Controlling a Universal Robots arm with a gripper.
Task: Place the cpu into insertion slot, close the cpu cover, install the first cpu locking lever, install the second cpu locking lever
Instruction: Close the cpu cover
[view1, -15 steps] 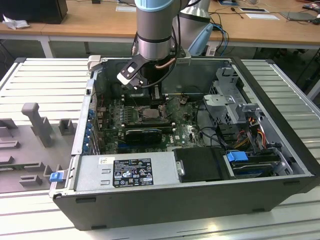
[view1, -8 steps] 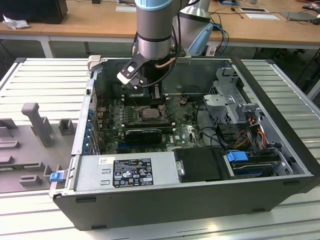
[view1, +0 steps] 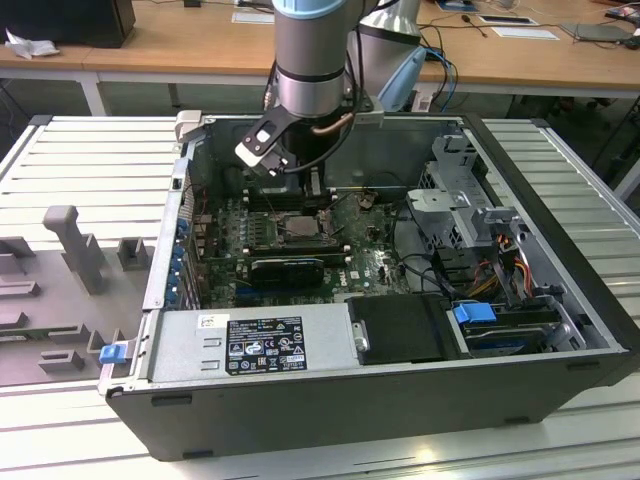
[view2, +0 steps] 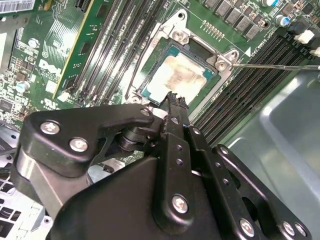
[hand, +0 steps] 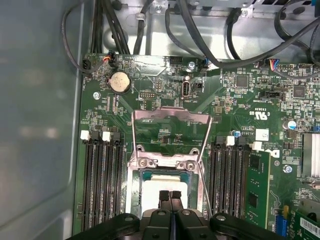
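In the exterior view we see the arm (view1: 310, 60) hanging in the open case (view1: 400, 410) above the insertion slot (view1: 300, 228). In the second wrist view the gripper (view2: 175, 100), fingers pressed together and empty, hovers over the cpu (view2: 177, 75) seated in that slot. In the first wrist view the cpu cover (hand: 170, 116) lies swung open.

Black label (view1: 264, 357) with white print on the grey power supply (view1: 325, 350); small white sticker (view1: 213, 322) beside it. White printed markings (hand: 260, 114) on the green circuit board (hand: 150, 82). Little wording legible.
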